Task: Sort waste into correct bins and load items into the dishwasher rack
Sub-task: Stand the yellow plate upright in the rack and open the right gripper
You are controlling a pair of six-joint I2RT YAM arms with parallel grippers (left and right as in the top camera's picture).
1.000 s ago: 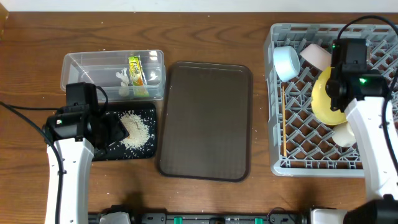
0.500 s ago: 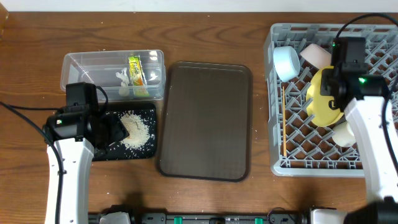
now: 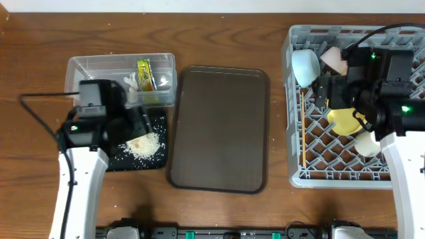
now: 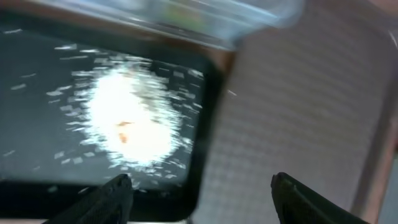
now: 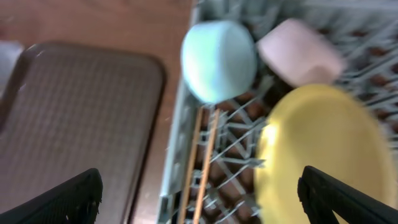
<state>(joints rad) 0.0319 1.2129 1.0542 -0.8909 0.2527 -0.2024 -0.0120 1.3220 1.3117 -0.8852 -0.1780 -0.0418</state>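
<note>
The grey dishwasher rack (image 3: 290,99) at the right holds a light blue bowl (image 3: 305,66), a pink bowl (image 3: 336,60), the yellow plate (image 3: 348,121), a small white cup (image 3: 368,143) and chopsticks (image 3: 302,129). My right gripper (image 3: 325,93) hovers open over the rack with nothing in it; its wrist view shows the plate (image 5: 317,149), the blue bowl (image 5: 217,59) and the chopsticks (image 5: 202,162) below. Spread open and empty, my left gripper (image 3: 141,125) hangs above the rice (image 3: 145,145) on the black tray (image 3: 123,162). The clear tub (image 3: 86,66) contains the wrapper (image 3: 145,74) and white scraps (image 3: 131,85).
A large brown serving tray (image 3: 219,129) lies between the bins and the rack. It borders the black tray (image 4: 37,137) in the left wrist view, with the rice (image 4: 130,121) and the tub's edge (image 4: 186,18) also in sight. Bare wood surrounds everything.
My right gripper has opened and let go of the yellow plate, which now rests in the rack; the arm swung round. My left arm moved back over the rice tray.
</note>
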